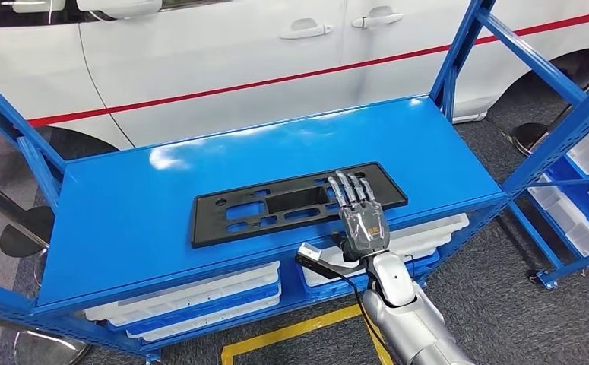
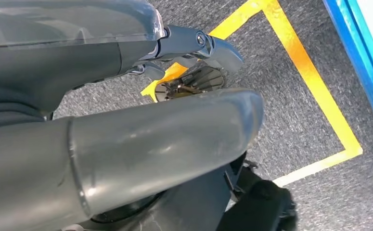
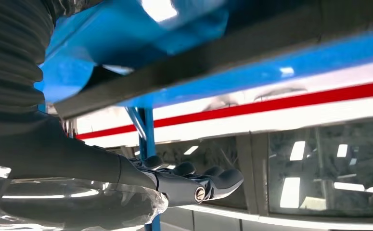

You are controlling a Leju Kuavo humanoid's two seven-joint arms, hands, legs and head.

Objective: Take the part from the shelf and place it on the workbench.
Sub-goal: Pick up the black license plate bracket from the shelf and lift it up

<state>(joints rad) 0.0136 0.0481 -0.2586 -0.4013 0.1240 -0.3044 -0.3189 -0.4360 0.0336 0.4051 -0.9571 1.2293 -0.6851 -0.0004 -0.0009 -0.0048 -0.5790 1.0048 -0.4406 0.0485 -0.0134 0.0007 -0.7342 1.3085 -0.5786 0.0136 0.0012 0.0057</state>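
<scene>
The part [image 1: 276,207] is a long flat black panel with several cut-outs, lying on the blue top of the shelf [image 1: 139,205]. My right hand [image 1: 361,217] reaches in from the front edge, its fingers stretched flat over the panel's right portion and gripping nothing. The right wrist view has this hand [image 3: 174,185] with straight fingers beside the panel's dark edge [image 3: 232,55]. My left hand [image 2: 126,130] hangs over the grey floor, holding nothing, fingers loosely apart.
A white car [image 1: 238,53] with a red stripe stands right behind the shelf. White trays [image 1: 200,300] sit on the lower level. Blue uprights [image 1: 458,53] frame the shelf; a second blue rack [image 1: 580,175] stands at right. Yellow tape [image 1: 299,331] marks the floor.
</scene>
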